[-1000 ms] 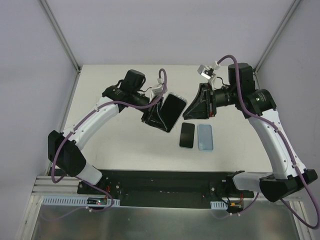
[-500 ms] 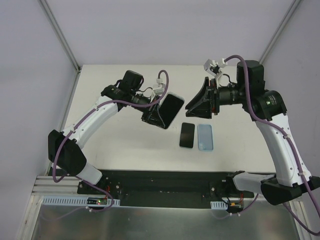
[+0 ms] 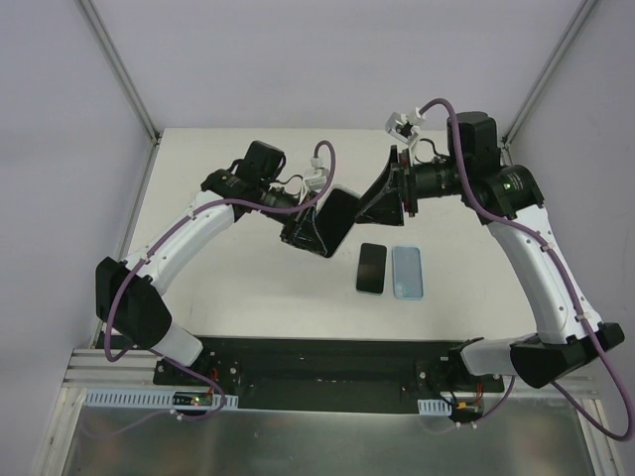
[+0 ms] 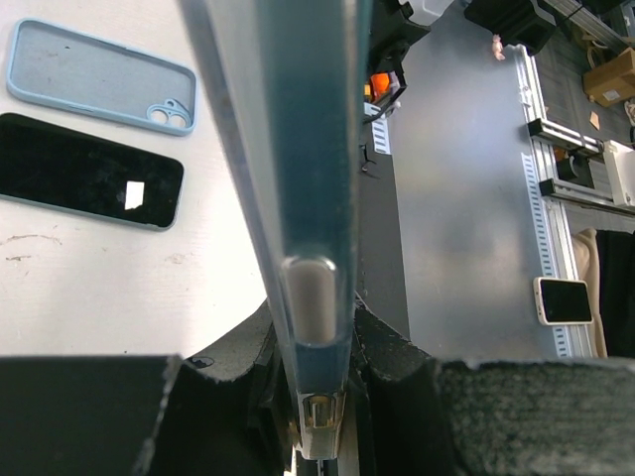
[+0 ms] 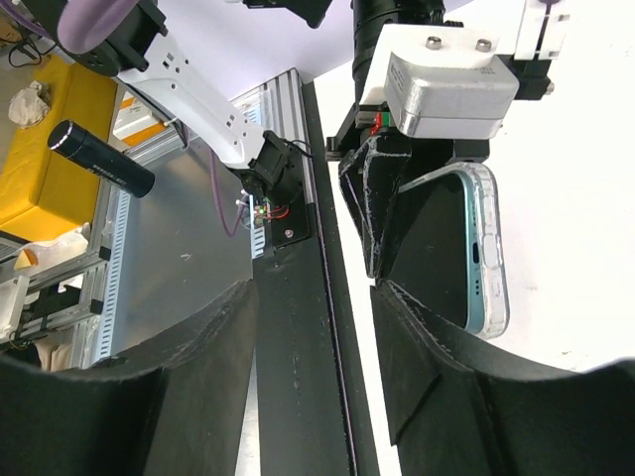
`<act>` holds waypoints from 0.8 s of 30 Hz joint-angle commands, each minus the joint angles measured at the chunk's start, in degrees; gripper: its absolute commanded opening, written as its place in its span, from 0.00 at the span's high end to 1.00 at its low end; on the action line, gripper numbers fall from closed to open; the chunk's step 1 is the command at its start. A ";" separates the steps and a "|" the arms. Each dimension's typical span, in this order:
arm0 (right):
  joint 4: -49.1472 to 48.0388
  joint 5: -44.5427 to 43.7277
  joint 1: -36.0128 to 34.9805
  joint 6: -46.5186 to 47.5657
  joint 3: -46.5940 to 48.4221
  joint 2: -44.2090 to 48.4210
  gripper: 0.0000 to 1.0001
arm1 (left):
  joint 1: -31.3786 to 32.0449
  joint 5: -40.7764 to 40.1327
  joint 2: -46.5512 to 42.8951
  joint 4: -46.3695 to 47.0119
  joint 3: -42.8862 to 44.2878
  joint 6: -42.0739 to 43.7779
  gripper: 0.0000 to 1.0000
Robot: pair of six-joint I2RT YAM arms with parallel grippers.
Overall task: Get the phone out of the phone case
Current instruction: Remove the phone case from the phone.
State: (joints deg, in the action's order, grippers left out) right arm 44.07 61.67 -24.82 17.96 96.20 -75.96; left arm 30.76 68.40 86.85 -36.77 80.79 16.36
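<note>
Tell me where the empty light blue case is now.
The empty case lies flat on the table, right of centre in the top view, directly right of the dark phone.

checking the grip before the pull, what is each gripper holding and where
Left gripper clamps the cased phone across its front and back at one end; right gripper is open, holding nothing.

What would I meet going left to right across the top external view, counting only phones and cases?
cased phone, held up off the surface → dark-screened phone, lying flat → light-blue case, empty, right beside that phone.
</note>
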 commanded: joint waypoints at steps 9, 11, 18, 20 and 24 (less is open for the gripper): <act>-2.06 -1.90 -2.25 1.82 3.03 -2.52 0.44 | 0.79 3.05 -2.65 0.04 -0.46 1.66 1.00; -1.97 -2.25 -2.25 2.17 3.20 -2.61 0.45 | 0.88 3.14 -2.65 -0.14 -0.55 1.83 1.00; -0.83 -3.31 -2.34 3.66 3.99 -2.87 0.45 | 1.05 3.49 -2.82 -0.31 -1.08 2.01 1.00; -0.66 -3.57 -2.25 4.10 3.90 -2.87 0.45 | 1.05 3.93 -2.83 -0.40 -1.08 1.92 1.00; -0.57 -4.01 -2.34 4.72 3.29 -2.70 0.45 | 1.05 4.28 -2.91 -0.49 -1.08 2.01 1.00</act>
State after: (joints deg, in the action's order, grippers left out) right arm 43.86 58.24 -26.87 20.88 97.84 -78.87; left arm 31.53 68.53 86.83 -37.65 79.72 17.06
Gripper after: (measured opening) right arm 0.551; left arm 0.185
